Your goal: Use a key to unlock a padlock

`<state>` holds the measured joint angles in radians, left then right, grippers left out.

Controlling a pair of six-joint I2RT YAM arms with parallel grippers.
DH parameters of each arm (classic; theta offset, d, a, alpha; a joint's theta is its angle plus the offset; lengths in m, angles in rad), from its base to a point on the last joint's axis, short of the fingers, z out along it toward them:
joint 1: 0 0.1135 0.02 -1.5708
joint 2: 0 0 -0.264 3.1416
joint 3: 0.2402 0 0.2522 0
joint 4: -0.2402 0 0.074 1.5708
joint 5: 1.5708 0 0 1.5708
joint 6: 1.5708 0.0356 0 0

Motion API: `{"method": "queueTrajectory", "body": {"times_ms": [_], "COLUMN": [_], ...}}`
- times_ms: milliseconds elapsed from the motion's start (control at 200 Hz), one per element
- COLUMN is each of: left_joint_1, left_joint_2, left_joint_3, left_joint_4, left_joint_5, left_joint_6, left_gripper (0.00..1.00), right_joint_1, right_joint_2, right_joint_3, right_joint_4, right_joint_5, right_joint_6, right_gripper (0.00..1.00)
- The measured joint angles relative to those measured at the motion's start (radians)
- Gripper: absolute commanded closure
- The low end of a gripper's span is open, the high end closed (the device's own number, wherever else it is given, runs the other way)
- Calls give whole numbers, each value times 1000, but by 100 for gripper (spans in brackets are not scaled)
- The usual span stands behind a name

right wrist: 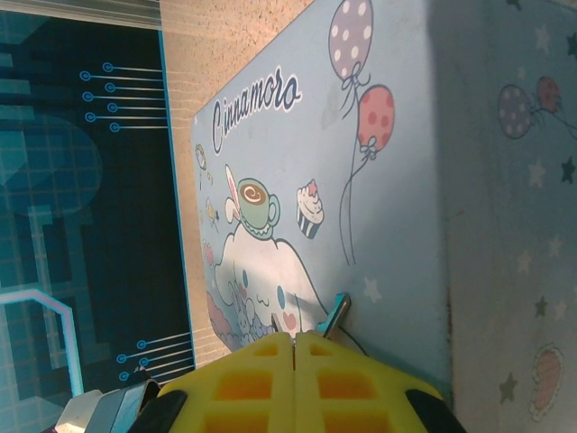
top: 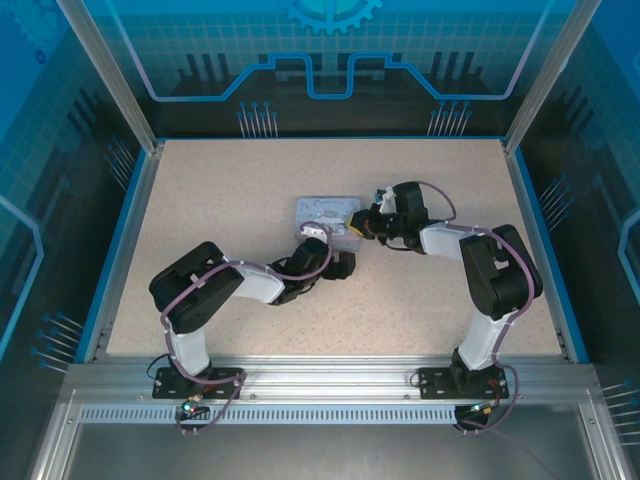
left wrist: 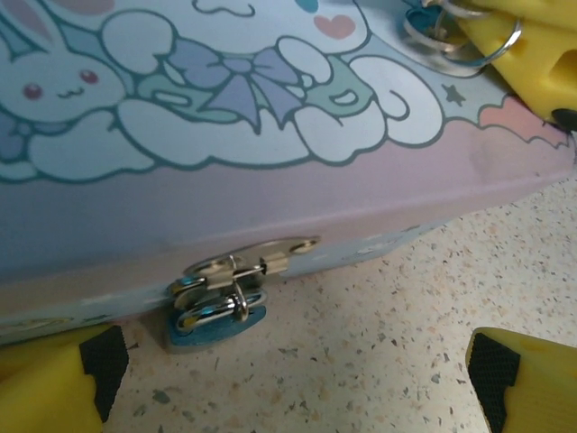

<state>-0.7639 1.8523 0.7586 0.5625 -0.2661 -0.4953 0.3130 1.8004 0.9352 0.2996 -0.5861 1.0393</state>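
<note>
Left pincer [left wrist: 288, 383] stands wide open, its two yellow fingers [left wrist: 54, 379] at the bottom corners of the left wrist view with bare speckled counter [left wrist: 406, 307] between them. Just ahead of it, the padlock [left wrist: 216, 316] hangs from a metal hasp [left wrist: 257, 257] on the front wall of a pale blue tin [left wrist: 270, 180] printed with a cartoon rabbit. The padlock is small, with a blue-green body and a shiny shackle [left wrist: 212, 302] looped through the hasp, its body low by the counter. The left pincer touches neither the padlock nor the tin. The right pincer [right wrist: 295, 347] is pressed together on the key [right wrist: 336, 313], a thin metal sliver that sticks out past its yellow tips and sits over the tin's lid, near the cartoon figure. At the top right of the left wrist view, a silver key ring [left wrist: 462, 38] lies on the lid against the right pincer's yellow finger. From above, the tin [top: 320, 210] sits near the middle of the counter [top: 230, 180], with the left pincer [top: 325, 240] at its near edge and the right pincer [top: 362, 224] at its right end.
</note>
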Motion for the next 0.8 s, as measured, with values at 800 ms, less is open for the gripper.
{"method": "queueTrajectory", "body": {"times_ms": [800], "left_joint_1": [55], "left_joint_2": [31], "left_joint_3": [10], "left_joint_4": [137], "left_joint_5": [178], "left_joint_6": [-103], "left_gripper": [1], "right_joint_1": [0], "right_joint_2": [0], "right_joint_3": [1], "right_joint_4": [-2], "right_joint_5": [3], "right_joint_6": [-1], "right_gripper": [100]}}
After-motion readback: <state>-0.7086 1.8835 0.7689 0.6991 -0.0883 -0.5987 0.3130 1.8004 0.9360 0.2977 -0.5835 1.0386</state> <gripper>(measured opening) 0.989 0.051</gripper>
